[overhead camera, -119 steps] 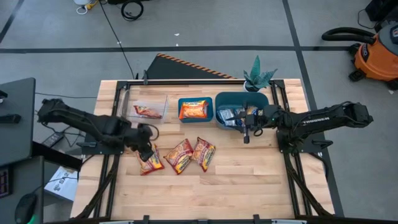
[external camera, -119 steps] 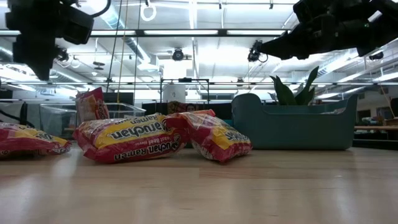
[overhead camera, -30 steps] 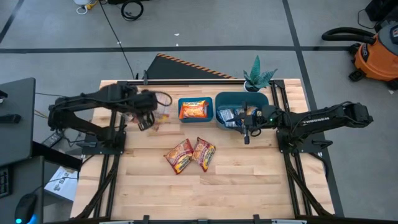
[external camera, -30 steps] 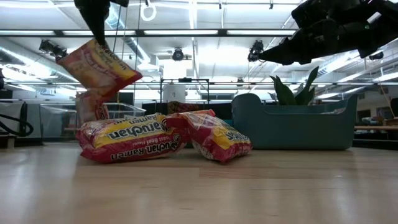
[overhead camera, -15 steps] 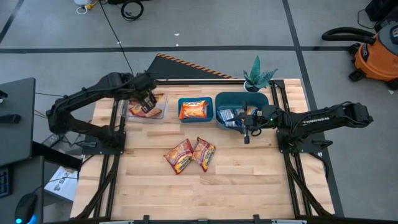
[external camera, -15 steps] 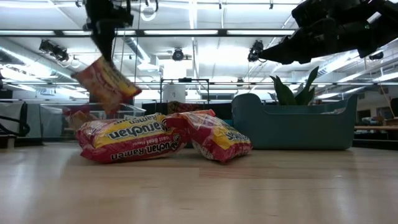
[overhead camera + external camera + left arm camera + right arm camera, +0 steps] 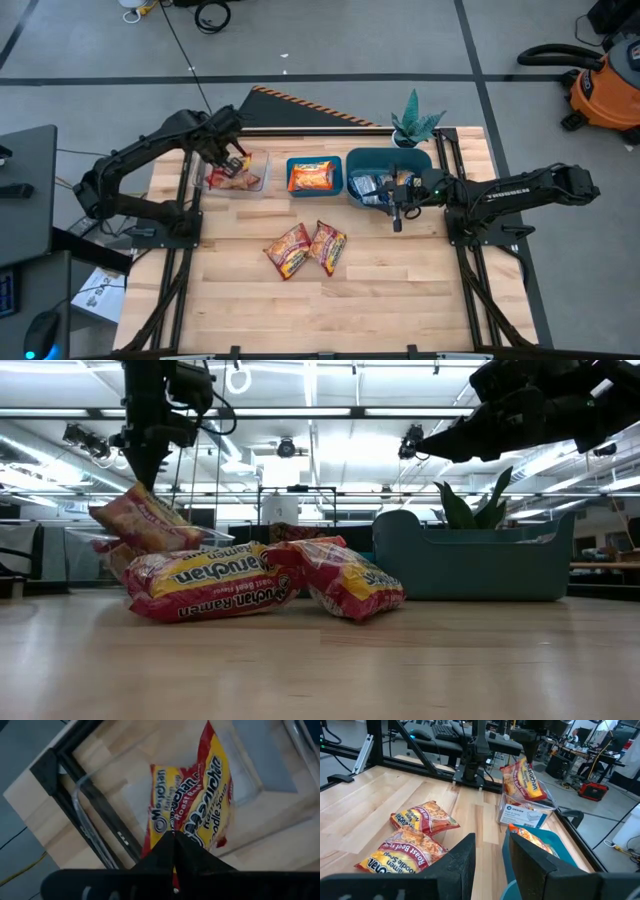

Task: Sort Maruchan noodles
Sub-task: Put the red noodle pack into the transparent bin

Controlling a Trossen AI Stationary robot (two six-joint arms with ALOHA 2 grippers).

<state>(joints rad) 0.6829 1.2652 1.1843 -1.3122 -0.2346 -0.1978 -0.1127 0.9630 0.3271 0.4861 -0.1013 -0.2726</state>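
A red Maruchan noodle packet hangs from my shut left gripper over the clear tray at the far left. A second red packet lies in that tray under it. Two more red packets lie flat mid-table. An orange packet lies in the small teal bin. Blue-and-white packets fill the large teal bin. My right gripper stands open at that bin's near edge, with nothing between its fingers. My left gripper pinches the red packet's upper end between its two fingers, which come from above and point down. The packet hangs tilted below the fingers, its lower part down in the clear tray over the other red packet.
A potted plant stands at the far edge behind the large bin. Bare wood lies along the table's near half. Black rails run along both table sides.
My left gripper has carried the red packet toward the table's far edge and raised it, still shut on it. The packet, which lay on the table by the two mid-table packets, now hangs over the clear tray.
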